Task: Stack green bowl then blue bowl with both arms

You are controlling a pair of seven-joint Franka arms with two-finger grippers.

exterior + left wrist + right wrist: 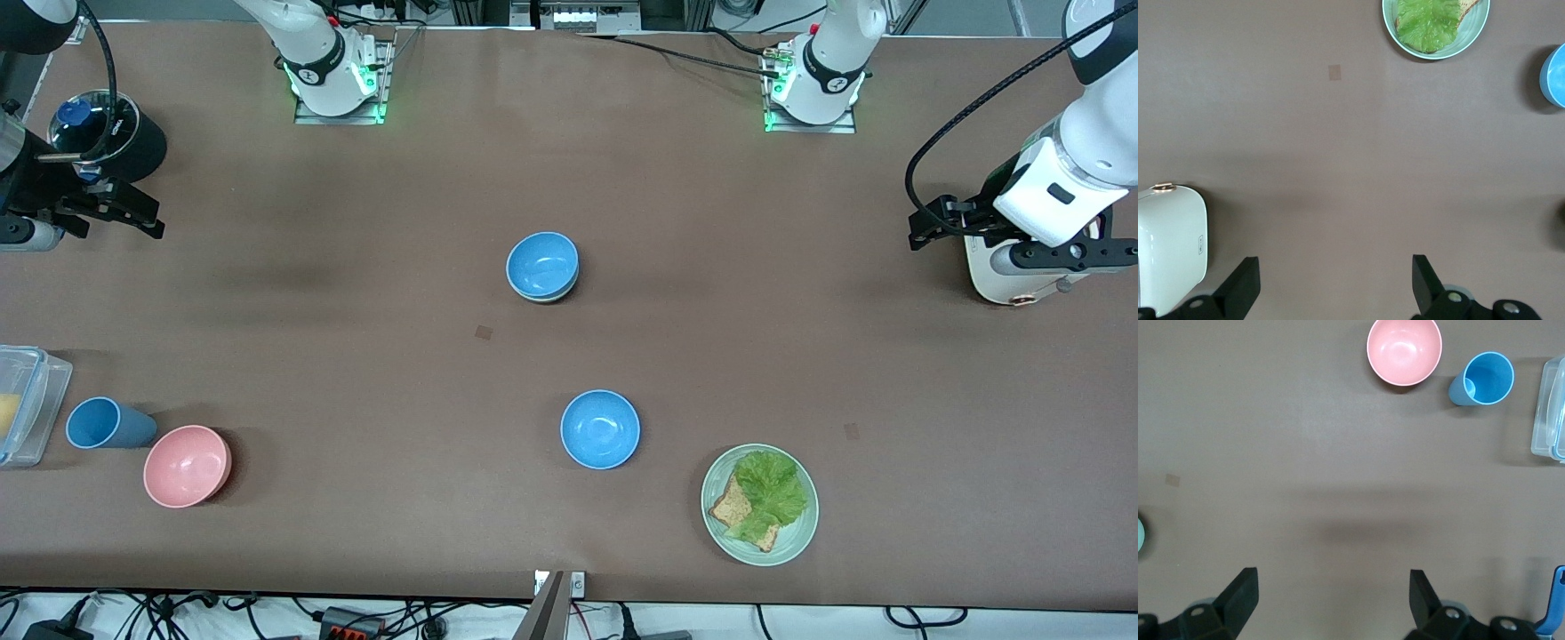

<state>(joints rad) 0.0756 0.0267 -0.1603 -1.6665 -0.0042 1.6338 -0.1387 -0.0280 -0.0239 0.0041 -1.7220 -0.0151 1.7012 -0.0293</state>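
A blue bowl (542,263) sits nested in the green bowl (549,299) at the table's middle; only a pale rim of the green one shows under it. A sliver of that rim (1140,535) shows in the right wrist view. A second blue bowl (600,428) (1555,75) stands alone, nearer to the front camera. My left gripper (929,222) (1336,280) hangs open over bare table at the left arm's end, beside a white appliance. My right gripper (147,218) (1331,597) hangs open over bare table at the right arm's end. Neither holds anything.
A green plate (759,504) (1435,30) with lettuce and bread lies near the front edge. The white appliance (1013,271) (1171,247) stands under the left arm. A pink bowl (187,465) (1404,350), blue cup (107,423) (1483,380), clear box (27,404) and black pot (111,133) are at the right arm's end.
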